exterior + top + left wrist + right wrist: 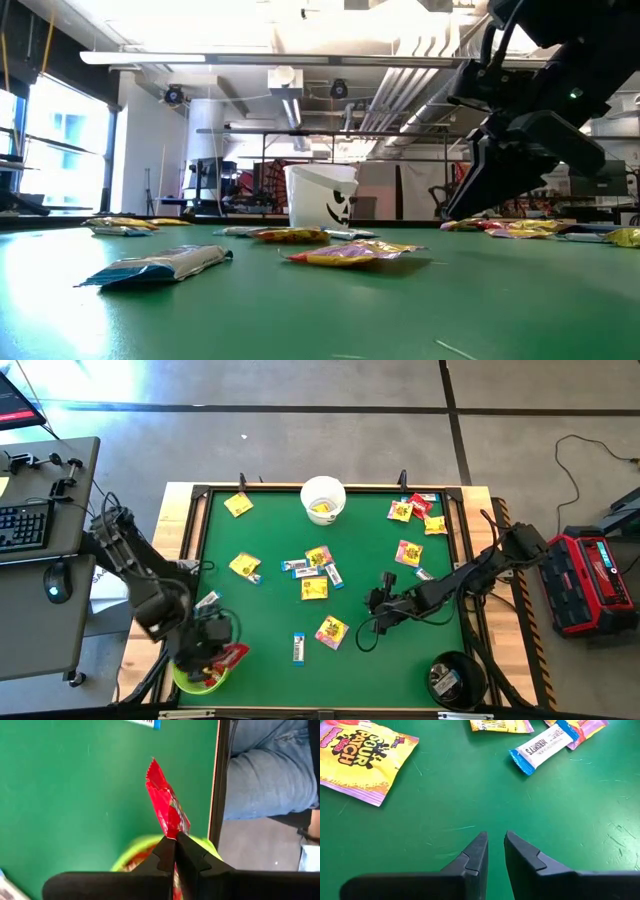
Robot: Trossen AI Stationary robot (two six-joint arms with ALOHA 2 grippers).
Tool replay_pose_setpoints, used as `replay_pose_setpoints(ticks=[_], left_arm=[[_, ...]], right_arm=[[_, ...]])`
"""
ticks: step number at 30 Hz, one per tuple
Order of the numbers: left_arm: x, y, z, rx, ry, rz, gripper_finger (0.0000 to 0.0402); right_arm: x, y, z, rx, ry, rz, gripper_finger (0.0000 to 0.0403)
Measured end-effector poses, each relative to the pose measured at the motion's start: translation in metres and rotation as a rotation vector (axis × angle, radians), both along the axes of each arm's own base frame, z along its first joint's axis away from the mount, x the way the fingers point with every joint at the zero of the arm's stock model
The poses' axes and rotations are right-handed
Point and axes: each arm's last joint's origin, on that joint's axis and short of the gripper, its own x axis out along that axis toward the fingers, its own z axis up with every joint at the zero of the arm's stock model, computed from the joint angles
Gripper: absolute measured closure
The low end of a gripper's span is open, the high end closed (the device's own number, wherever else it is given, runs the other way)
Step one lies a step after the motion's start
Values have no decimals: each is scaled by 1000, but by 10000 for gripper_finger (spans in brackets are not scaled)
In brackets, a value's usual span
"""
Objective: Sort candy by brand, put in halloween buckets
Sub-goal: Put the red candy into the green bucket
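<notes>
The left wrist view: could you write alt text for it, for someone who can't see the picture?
The left gripper, fingers shut, pinches a red candy packet just above the lime green bucket on a green table. A white-and-blue bar lies farther off, and a person's jeans-clad leg shows beyond the table's edge.

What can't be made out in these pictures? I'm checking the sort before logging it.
- Green bucket: the left hand, shut on a red packet, covers most of its contents in the high view.
- Black bucket: wrappers show inside, brand too small to read in the high view.
- White bucket: the low view shows only its outer wall.
- Right hand: nothing between its fingers.
</notes>
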Motion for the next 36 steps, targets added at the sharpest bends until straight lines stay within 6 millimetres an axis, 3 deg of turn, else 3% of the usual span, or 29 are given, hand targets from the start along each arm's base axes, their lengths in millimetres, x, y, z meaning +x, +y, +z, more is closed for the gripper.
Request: replay_pose_setpoints(ticks=[15, 21, 36], left_arm=[[-56, -31, -2, -154, 181, 238, 401], [-57, -37, -19, -130, 272, 308, 401], [-45, -25, -53, -8, 348, 386, 395]], right_arm=[[0, 0, 0, 3, -5, 0, 352], [1, -2, 0, 3, -5, -9, 352], [6, -14, 0, 9, 10, -24, 352]])
